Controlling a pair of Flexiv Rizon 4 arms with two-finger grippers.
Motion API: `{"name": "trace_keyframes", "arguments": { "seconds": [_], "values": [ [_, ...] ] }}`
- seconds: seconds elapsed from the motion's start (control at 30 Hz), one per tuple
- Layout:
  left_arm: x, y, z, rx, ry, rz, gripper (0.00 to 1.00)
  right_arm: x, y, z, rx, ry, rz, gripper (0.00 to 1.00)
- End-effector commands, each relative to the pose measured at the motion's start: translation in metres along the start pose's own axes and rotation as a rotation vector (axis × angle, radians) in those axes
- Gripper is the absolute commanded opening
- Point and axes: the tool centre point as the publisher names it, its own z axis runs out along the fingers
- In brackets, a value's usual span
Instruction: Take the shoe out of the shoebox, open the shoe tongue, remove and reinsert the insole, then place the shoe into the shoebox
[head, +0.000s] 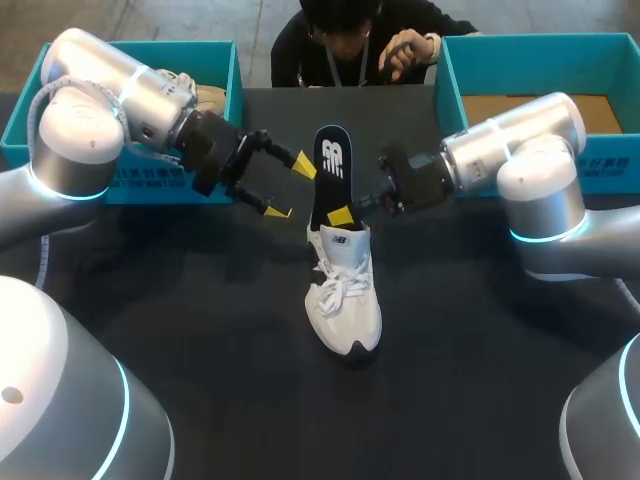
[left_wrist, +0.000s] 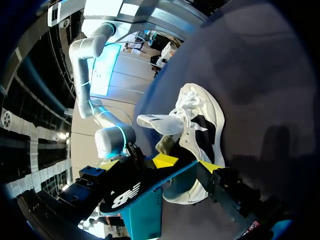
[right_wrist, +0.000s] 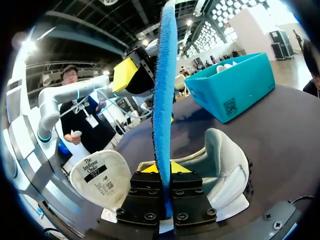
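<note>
A white shoe (head: 345, 300) stands on the dark table, toe toward me, with its tongue (right_wrist: 97, 175) pulled open. Rising upright from its heel opening is the insole (head: 328, 168), black on top and blue underneath. My right gripper (head: 342, 215) is shut on the insole's lower end just above the shoe; in the right wrist view the insole (right_wrist: 162, 100) shows edge-on between the right gripper's (right_wrist: 165, 167) fingers. My left gripper (head: 290, 187) stands open just left of the insole, one fingertip (right_wrist: 125, 75) near its edge. In the left wrist view the insole (left_wrist: 125, 192) lies beside the left gripper (left_wrist: 187, 164), with the shoe (left_wrist: 200, 130) beyond.
A teal shoebox (head: 215, 185) sits at the back left behind my left arm, with another shoe (head: 207, 96) in it. A second teal shoebox (head: 600, 165) stands at the back right behind my right arm. Bare dark tabletop lies in front of the shoe.
</note>
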Motion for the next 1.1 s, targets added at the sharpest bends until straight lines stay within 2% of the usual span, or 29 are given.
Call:
{"name": "trace_keyframes", "arguments": {
  "seconds": [0.03,0.47,0.5,0.53,0.57,0.63,0.8,1.1],
  "values": [
    [0.000,-0.002,0.000,-0.004,0.003,0.000,1.00,-0.002,-0.006,0.005,0.012,0.009,0.017,0.00],
    [0.001,-0.005,0.001,-0.001,-0.001,0.000,1.00,0.006,-0.026,0.014,0.066,0.021,0.089,0.00],
    [0.001,-0.005,0.002,0.000,-0.002,0.000,1.00,0.006,-0.025,0.013,0.062,0.018,0.086,0.00],
    [0.001,-0.005,0.002,0.000,-0.002,0.000,1.00,0.006,-0.024,0.012,0.060,0.011,0.079,0.13],
    [0.001,-0.005,0.002,0.000,-0.002,0.001,1.00,0.006,-0.021,0.011,0.057,0.006,0.071,0.20],
    [0.001,-0.006,0.002,0.001,-0.002,0.002,1.00,0.006,-0.015,0.010,0.060,-0.002,0.057,0.24],
    [0.001,-0.007,0.002,0.000,-0.003,0.004,1.00,0.005,-0.003,0.007,0.068,-0.014,0.023,0.29],
    [0.002,-0.011,-0.002,-0.014,-0.003,0.001,1.00,0.001,0.008,-0.001,0.082,-0.028,-0.007,0.28]
  ]
}}
